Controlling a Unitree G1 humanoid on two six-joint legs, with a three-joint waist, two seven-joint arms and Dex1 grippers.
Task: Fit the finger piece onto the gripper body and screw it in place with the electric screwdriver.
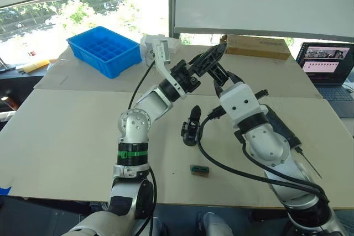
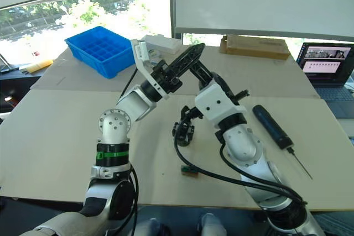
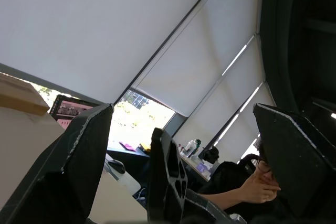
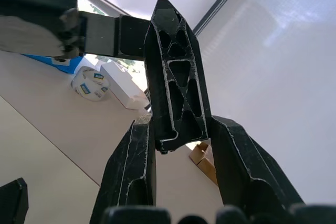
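The finger piece [image 4: 176, 72], a black tapered claw with a lattice face, is raised above the table's middle. My right gripper [image 4: 178, 125] is shut on its wide base, tip pointing away. My left gripper [image 3: 182, 109] is open, its fingers spread wide on either side of the finger piece [image 3: 165, 174] without touching it. Both grippers meet high over the table [image 1: 214, 59]. The gripper body [image 1: 192, 125] stands upright on the table below them, untouched. The electric screwdriver [image 2: 272, 125] lies on the table to the right, behind my right arm.
A small green-topped block [image 1: 199, 169] lies near the front edge. A blue compartment bin [image 1: 104, 50], white boxes [image 2: 160, 42] and a cardboard box [image 1: 257, 46] line the far side. A laptop [image 1: 326, 64] sits far right. A person [image 3: 247, 182] sits beyond the table.
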